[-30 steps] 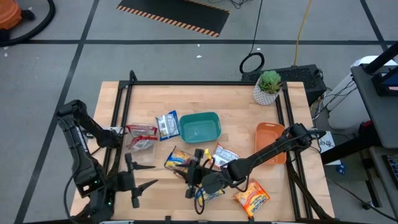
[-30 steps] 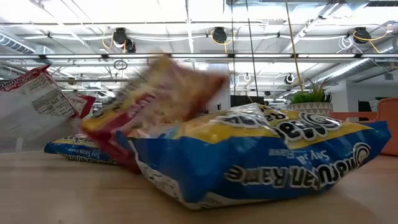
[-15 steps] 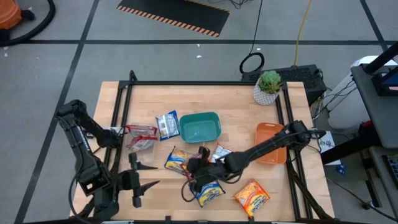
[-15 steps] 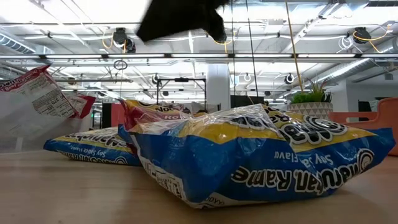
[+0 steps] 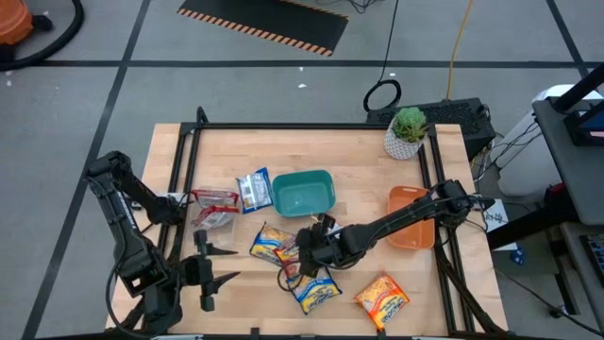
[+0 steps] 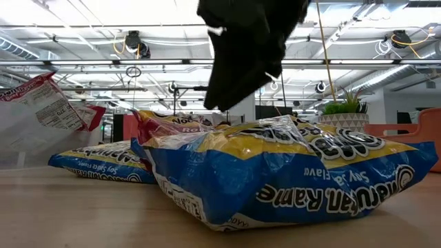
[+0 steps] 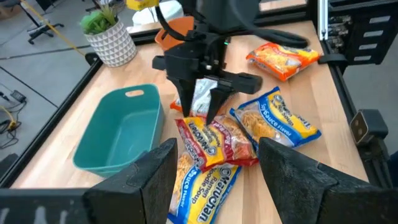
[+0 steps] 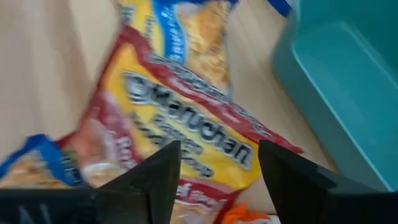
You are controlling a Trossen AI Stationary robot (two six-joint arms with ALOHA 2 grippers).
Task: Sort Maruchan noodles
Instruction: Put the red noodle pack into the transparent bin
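My left hand point(image 5: 209, 277) is hovering over the table's point(image 5: 363, 165) front-left corner, fingers spread wide, gripping nothing. Just beyond it a red packet point(image 5: 215, 197) and a clear-silver one point(image 5: 213, 219) are lying together, with a white-and-blue packet point(image 5: 253, 189) touching the teal bin point(image 5: 304, 193). Moving right, a blue-and-yellow packet point(image 5: 271, 241) is lying flat below the bin, a red-and-yellow packet point(image 7: 222, 138) overlapping its edge. My right hand point(image 5: 311, 245) is hanging right above that red-and-yellow packet, fingers parted and pointing down, nothing between them. A silver packet point(image 7: 201, 97) is sitting just behind the hand. A second blue-and-yellow packet point(image 5: 315, 291) is resting near the front edge, touching the red-and-yellow one. Further right an orange packet point(image 5: 382, 299) is lying alone. The orange tray point(image 5: 411, 215) is sitting under my right arm, the potted plant point(image 5: 408, 131) at the far-right corner.
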